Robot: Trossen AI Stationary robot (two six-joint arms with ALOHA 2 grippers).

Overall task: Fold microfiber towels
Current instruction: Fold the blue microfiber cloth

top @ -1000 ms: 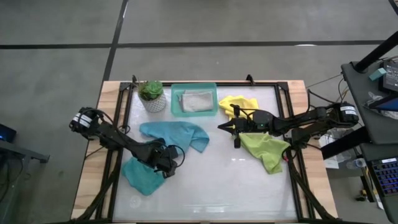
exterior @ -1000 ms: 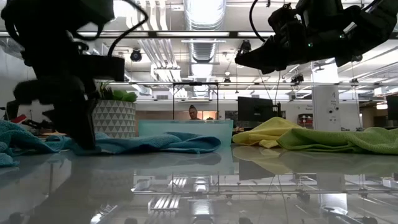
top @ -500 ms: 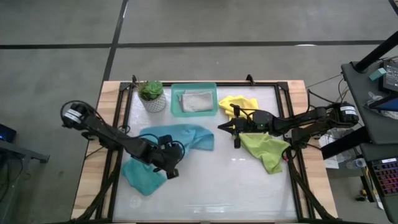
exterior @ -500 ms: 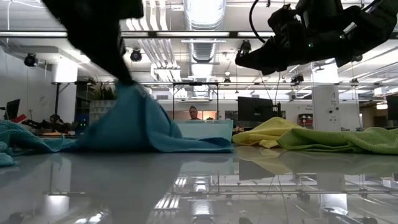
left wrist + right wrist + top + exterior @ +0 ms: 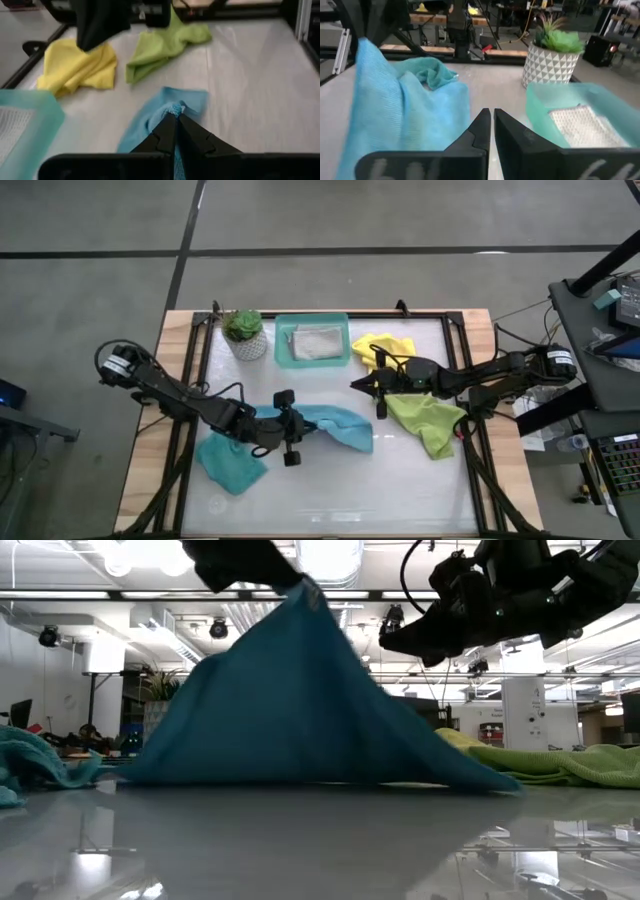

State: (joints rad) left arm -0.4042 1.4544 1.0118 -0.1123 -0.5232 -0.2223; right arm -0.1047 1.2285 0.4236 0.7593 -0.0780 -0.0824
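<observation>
From above, the left hand (image 5: 291,430) is pinched on a teal towel (image 5: 335,425) at mid-counter, apparently drawing it out to spread before folding. Level with the counter (image 5: 320,840), the cloth hangs tented from that grip. At the wrist, fingers (image 5: 165,135) clamp its edge. The right hand (image 5: 378,388), closed and empty, hovers beside the lime towel (image 5: 428,422). Next, lay it flat.

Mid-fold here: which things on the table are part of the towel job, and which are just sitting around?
Part of the job:
- teal towel pinched and lifted by the left hand
- second teal towel, crumpled near the left arm
- yellow towel
- lime green towel
- grey towel, lying in the tray
- right hand, empty, above the table

Lying about:
- teal tray
- potted plant
</observation>
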